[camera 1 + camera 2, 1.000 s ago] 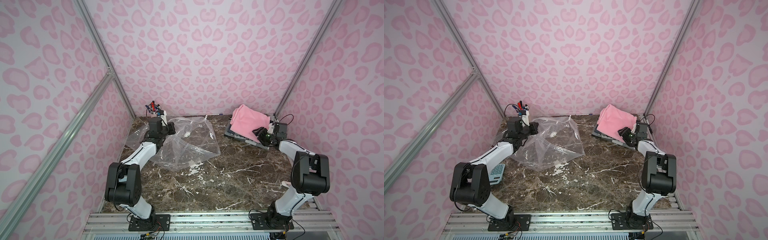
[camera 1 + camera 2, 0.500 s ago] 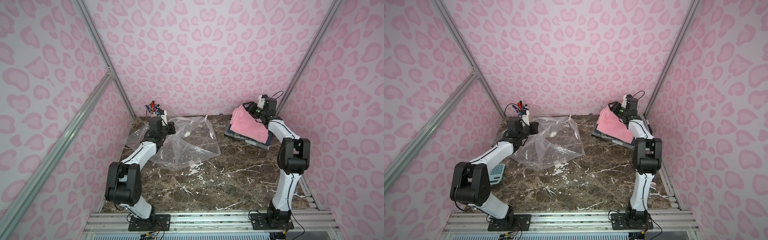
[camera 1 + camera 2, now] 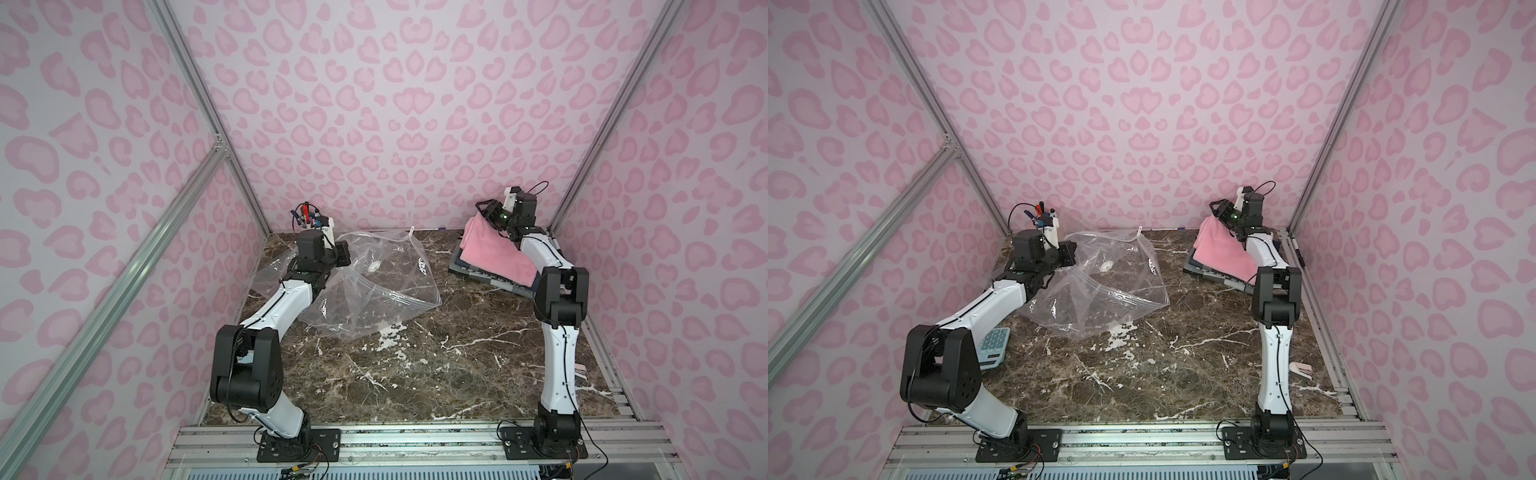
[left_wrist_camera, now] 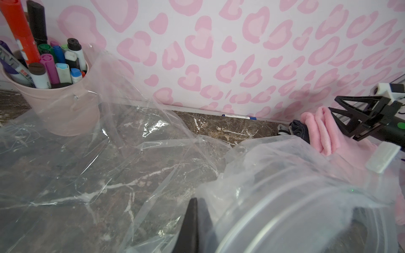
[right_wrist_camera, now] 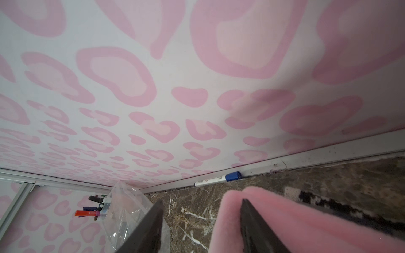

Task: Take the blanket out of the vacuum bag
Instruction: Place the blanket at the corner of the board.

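Lying at 1 o'clock clear of the vacuum bag (image 3: 374,291), the blanket (image 3: 494,253) is judged removed; the bag is pinched by left fingers (image 4: 190,223), right fingers (image 5: 149,230) are parted.

Two white-and-black robot arms rise from a rail at the near edge. The left arm (image 3: 286,303) folds at a low elbow close to its base, then stretches its forearm toward the far left corner. There the left gripper (image 3: 343,254) is raised, jaws closed on a fold of the vacuum bag (image 3: 374,291). The right arm (image 3: 559,357) stands almost upright to a high elbow, then reaches to the far right corner. The right gripper (image 3: 486,210) is raised, tilted down and inward, jaws apart.
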Motion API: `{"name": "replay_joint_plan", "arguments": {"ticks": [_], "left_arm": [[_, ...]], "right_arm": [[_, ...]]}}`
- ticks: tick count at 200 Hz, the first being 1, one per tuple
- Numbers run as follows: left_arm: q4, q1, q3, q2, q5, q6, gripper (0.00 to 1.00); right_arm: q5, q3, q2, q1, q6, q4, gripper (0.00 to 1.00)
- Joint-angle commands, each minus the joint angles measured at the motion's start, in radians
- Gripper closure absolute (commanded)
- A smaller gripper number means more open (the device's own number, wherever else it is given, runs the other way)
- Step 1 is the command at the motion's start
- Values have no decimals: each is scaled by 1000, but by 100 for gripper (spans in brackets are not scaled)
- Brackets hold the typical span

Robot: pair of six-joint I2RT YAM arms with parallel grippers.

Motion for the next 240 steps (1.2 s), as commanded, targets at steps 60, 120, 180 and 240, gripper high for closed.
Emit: {"name": "replay_joint_plan", "arguments": {"ticks": [60,120,180,240], "left_arm": [[-8,0,10,-13,-10,30,96],[57,-2,158,27,171,-64,96],[286,-39,175,153,465,-272,72],[179,-146,177,48,494,-95,3]], "right_arm": [[-62,103,55,14,17,-90,45],[-54,232,-96,18,-95,-286,42],[-93,-381,-586,29,-84,-71,39],[51,-755,-1036,-9,-385,-259,31]]}}
